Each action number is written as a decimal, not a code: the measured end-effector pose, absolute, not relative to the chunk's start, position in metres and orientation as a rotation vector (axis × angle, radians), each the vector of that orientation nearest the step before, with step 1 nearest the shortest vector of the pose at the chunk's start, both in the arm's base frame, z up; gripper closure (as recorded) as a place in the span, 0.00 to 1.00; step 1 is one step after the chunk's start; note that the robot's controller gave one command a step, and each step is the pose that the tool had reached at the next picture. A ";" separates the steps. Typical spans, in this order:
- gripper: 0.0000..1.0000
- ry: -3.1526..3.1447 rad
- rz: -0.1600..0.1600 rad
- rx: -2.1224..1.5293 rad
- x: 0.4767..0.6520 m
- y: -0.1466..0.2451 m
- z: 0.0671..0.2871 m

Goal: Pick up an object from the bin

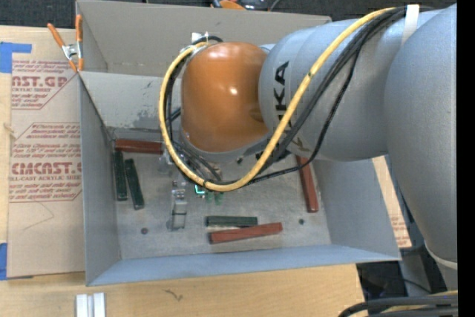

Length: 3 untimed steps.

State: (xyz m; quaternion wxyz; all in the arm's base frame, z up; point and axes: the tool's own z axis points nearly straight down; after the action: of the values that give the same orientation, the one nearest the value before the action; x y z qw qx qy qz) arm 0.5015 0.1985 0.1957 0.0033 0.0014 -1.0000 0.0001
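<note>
Right, front wall (223,263) first: red stick (245,232) lies flat along it, with green stick (231,220) just beside it and parallel. Both are near the wrist, so they're the likely picks. Risk: they're so close that a grab takes both or shoves one into the wall. They're also thin and flat, so a slip is likely. Grey bit (178,217) sits just off the orange cover (223,96); loose part or robot, can't tell. Grip state: can't tell, the cover hides it. Cable loop (166,137) hangs low and could snag. Green pair (126,180) lies left, tight by the wall's foot, with bare floor only to its right and front. Right stick (309,188) lies at the side slope, tight. Back stick (137,147) hugs the rear slope's foot.
</note>
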 end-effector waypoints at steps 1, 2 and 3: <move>0.00 -3.136 0.004 0.113 0.524 0.088 0.136; 0.00 -3.136 -0.001 0.105 0.486 0.073 0.066; 1.00 -3.139 -0.002 0.108 0.488 0.074 0.069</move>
State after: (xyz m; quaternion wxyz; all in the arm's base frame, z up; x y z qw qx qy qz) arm 0.4877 0.0741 0.0694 0.0003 0.0343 -0.9994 -0.0007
